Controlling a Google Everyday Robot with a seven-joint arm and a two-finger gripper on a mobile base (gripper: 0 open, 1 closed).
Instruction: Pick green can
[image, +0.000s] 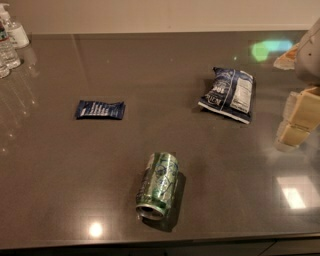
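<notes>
The green can (157, 184) lies on its side on the dark grey countertop (65, 175), near the front edge, with its silver top facing the front. It is shiny green with pale patterned print. My gripper (294, 125) comes in at the right edge of the camera view, cream-coloured, well to the right of the can and a little farther back. It is apart from the can and touches nothing that I can see.
A small dark blue packet (100, 109) lies flat at the left middle. A larger dark blue snack bag (227, 94) lies at the back right, close to my gripper. Clear bottles (9, 42) stand at the far left corner. The counter's front edge runs just below the can.
</notes>
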